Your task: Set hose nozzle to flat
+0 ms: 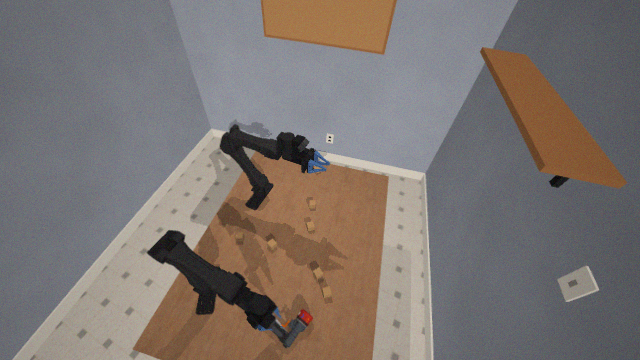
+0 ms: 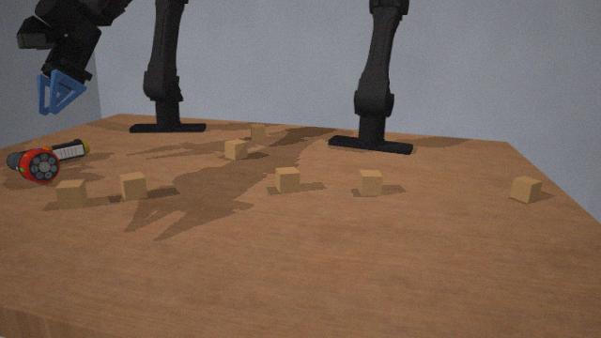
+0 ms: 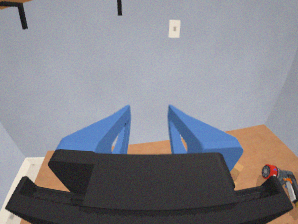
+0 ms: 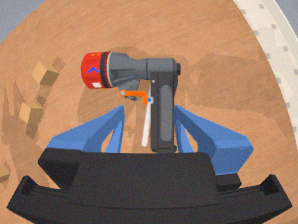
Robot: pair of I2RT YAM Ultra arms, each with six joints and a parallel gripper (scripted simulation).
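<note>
As we looked down on the nozzle [image 1: 298,330] [image 2: 15,161] [image 3: 285,177] [image 4: 156,67]: it lay on its side on the desk [image 1: 350,225] [image 2: 300,263] [image 3: 150,149] [image 4: 210,30], near the right gripper [image 1: 273,321] [image 2: 49,112] [image 4: 149,110].
Right fingers: parted about midway, empty, above the handle [image 4: 165,120], one to each side in our wrist view.
Left fingers: moderately parted and empty, the left gripper [image 1: 327,164] [image 3: 149,110] well apart from it.
Handling: we judged it light but nose-heavy, its stiff plastic liable to twist.
Best hold: we favoured the upper handle, near the barrel, balancing the ring [image 1: 305,317] [image 2: 25,170] [image 3: 270,171] [image 4: 92,72].
Trigger [image 4: 146,125]: we expected a full handle grip to squeeze it.
Lever [image 4: 134,93]: we thought it slender and easily knocked.
Ring: we wanted it untouched until the lift, then gripped squarely and turned by clicks.
</note>
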